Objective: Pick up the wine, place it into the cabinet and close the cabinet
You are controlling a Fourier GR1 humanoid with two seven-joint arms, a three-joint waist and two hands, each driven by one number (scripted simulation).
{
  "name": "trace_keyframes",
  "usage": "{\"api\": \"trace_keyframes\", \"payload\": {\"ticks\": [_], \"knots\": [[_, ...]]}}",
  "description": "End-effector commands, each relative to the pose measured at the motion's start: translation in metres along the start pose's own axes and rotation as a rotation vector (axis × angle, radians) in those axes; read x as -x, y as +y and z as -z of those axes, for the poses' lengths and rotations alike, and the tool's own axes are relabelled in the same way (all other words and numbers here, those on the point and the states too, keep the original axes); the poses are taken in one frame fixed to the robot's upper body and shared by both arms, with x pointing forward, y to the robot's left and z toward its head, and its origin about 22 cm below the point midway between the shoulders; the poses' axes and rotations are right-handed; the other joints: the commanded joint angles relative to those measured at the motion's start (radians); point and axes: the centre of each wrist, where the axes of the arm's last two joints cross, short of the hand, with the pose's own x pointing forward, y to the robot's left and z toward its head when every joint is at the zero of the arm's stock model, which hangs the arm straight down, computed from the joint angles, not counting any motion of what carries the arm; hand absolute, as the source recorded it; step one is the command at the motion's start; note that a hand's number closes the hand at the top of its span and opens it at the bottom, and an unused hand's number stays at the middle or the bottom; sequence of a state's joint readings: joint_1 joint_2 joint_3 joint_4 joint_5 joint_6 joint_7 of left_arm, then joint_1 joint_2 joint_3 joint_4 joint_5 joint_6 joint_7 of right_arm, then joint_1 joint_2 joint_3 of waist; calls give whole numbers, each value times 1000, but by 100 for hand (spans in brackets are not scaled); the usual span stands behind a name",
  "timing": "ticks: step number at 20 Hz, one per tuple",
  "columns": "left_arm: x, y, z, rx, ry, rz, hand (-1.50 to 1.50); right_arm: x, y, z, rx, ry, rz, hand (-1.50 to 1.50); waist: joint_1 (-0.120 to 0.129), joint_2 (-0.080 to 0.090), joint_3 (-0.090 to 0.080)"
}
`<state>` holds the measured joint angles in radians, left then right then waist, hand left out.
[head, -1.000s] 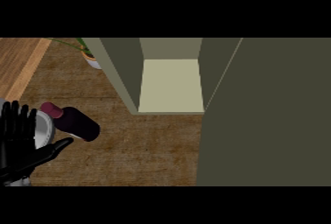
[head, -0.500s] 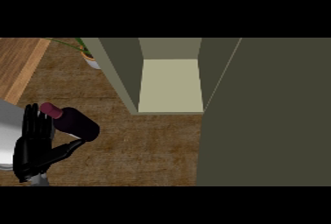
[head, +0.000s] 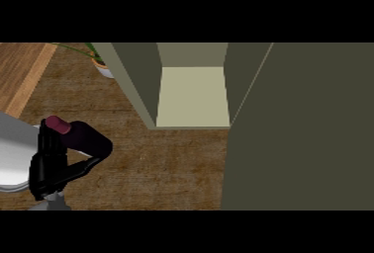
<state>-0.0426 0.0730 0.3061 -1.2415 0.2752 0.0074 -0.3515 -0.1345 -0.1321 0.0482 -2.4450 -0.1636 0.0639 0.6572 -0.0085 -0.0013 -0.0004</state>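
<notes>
Left hand is at the lower left, reaching around the wine bottle: fingers run up along the bottle's left side and the thumb crosses under its lower side, but the bottle isn't pinched between them yet. The bottle is dark, with its red cap pointing up-left. It's over the brown counter, at the right edge of a white plate. It's still touching the counter. The bottle is well apart from the cabinet, which is open with a pale shelf showing. Cabinet door fills the right side of the view. Potted plant stands at the top, just left of the cabinet wall.
</notes>
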Motion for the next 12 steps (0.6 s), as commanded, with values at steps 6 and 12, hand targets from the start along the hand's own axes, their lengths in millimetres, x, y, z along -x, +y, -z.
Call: {"api": "trace_keyframes", "payload": {"ticks": [6, 12], "knots": [[20, 10, 10, 7, 30, 13, -150, -28, 4, -30, -60, -70, 16, -150, 0, 1, 0], [46, -3, -10, 7, 37, -3, -150, -26, 9, -36, -28, -70, 32, -150, 1, 0, 0]]}}
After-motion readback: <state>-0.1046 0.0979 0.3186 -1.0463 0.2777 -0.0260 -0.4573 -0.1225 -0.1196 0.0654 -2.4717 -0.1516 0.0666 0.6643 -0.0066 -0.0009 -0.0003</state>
